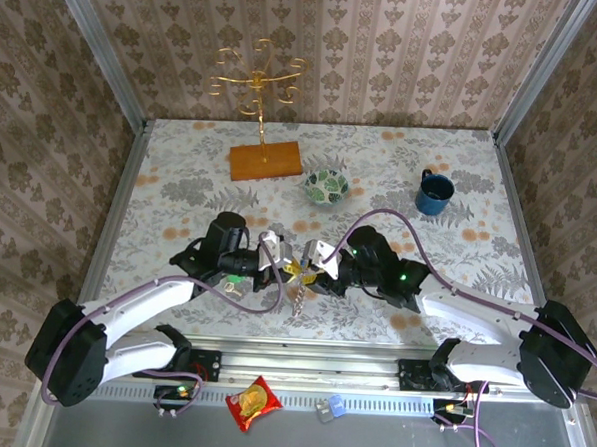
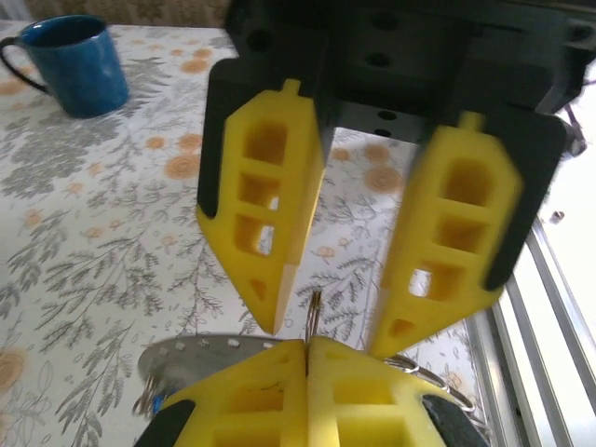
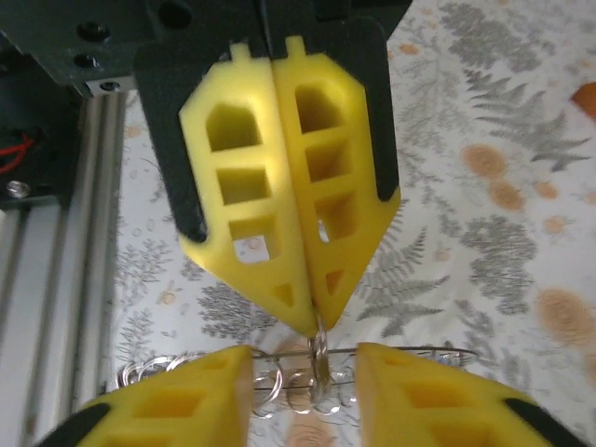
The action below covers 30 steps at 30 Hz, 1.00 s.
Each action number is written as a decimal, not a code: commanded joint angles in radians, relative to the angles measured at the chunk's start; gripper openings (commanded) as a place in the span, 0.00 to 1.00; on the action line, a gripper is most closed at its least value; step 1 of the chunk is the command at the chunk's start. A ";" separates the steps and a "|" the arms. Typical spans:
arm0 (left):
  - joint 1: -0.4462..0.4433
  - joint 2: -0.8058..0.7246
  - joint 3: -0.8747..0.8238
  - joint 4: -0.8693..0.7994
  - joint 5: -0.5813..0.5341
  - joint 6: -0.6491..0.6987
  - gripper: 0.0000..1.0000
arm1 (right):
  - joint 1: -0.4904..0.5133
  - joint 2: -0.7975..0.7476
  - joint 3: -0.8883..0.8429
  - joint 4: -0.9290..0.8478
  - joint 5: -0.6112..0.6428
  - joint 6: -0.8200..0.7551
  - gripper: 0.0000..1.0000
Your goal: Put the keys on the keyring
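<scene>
**Item:** keyring (image 3: 319, 354), thin metal, raised above the table (image 1: 180, 197) between the two arms.

**Hold:** the left gripper (image 2: 307, 352) is clamping the ring's edge. The right gripper (image 3: 303, 363) is standing with its jaws apart on either side of the ring, grasping nothing. A chain (image 1: 298, 299) is hanging below.

**Progress:** we are judging the threading as under way, not finished. We are not making out the keys, so we cannot tell whether either is on.

**Markings:** we are finding no readable writing, the red snack packet (image 1: 254, 403) included.
</scene>
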 commanded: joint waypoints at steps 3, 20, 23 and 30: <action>-0.063 -0.089 -0.001 0.066 -0.333 -0.309 0.00 | -0.032 -0.181 -0.057 -0.001 0.143 0.061 0.41; -0.157 -0.119 0.277 -0.572 -0.795 -1.311 0.00 | 0.151 -0.037 -0.009 0.245 0.088 0.221 0.29; -0.156 -0.109 0.321 -0.669 -0.772 -1.440 0.00 | 0.165 0.022 0.011 0.306 0.076 0.231 0.28; -0.153 -0.100 0.326 -0.729 -0.695 -1.740 0.00 | 0.173 0.107 -0.027 0.433 0.148 0.105 0.29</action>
